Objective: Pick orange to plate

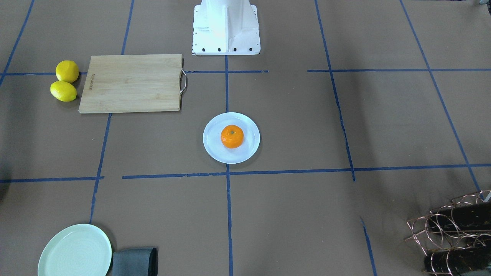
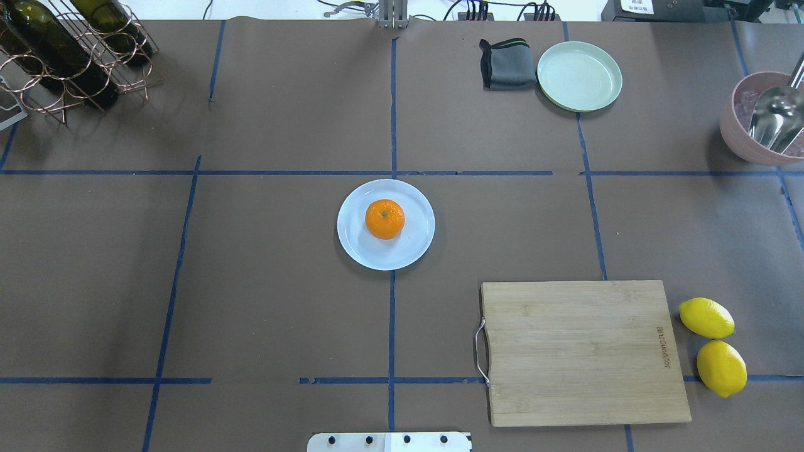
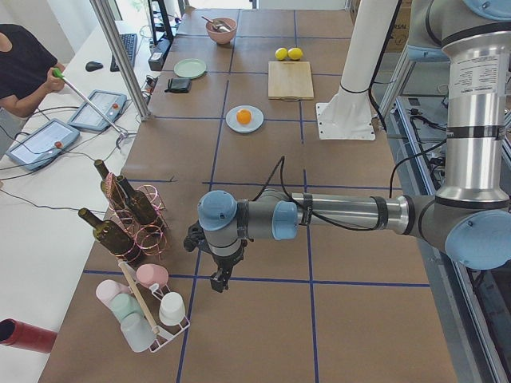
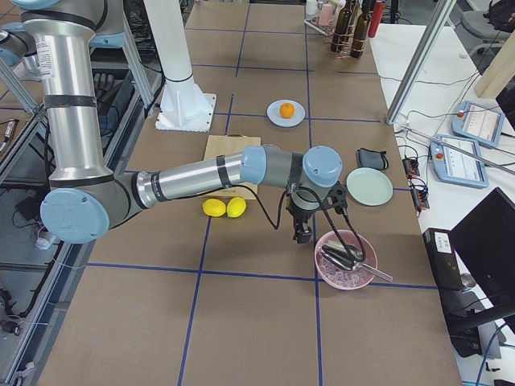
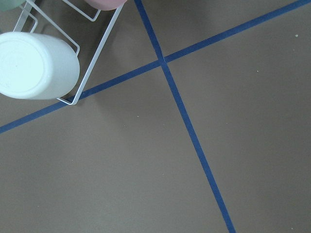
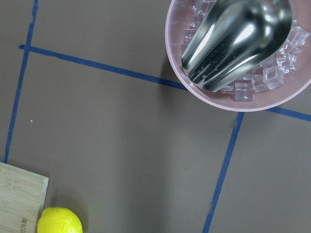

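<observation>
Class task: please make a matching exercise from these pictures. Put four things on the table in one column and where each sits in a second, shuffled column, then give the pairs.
Things
1. small round bright orange fruit
2. two yellow lemons
3. folded dark grey cloth
4. shiny metal scoop

Places
A. in the pink bowl of ice cubes
B. on the round pale bluish-white plate
C. beside the wooden cutting board
D. next to the mint-green plate

Pairs: 1-B, 2-C, 3-D, 4-A

A wooden cutting board point(image 2: 581, 351) near the robot-side edge of the worktop point(image 2: 282, 314) carries a small brand word burned in along one short end, too small to read. No other writing is legible.
</observation>
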`<state>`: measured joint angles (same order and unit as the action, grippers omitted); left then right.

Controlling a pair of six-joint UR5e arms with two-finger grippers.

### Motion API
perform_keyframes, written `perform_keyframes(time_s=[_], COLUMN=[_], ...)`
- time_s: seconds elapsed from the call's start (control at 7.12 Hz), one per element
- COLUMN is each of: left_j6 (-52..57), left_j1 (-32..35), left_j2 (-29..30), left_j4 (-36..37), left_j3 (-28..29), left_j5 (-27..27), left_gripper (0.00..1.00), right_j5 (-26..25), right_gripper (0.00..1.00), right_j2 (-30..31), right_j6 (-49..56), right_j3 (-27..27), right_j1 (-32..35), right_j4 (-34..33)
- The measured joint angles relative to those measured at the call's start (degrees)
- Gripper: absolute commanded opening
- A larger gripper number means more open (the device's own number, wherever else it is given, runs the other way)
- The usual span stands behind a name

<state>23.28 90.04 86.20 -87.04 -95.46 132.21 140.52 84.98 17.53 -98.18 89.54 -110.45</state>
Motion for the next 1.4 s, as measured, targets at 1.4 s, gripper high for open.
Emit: perform_keyframes(time_s=[1.4], left_j6=[-0.2], left_j1=[0.1], left_j2=[0.8], left_j4=[0.2], left_j3=[0.2], left_j5=[-0.2], left_gripper=[1.0], right_j5=[-0.5], right_gripper=[1.0], right_j2=[6.7], right_j6=[-15.4], right_j3=[6.8], right_j1=[0.9], right_j4=[23.2])
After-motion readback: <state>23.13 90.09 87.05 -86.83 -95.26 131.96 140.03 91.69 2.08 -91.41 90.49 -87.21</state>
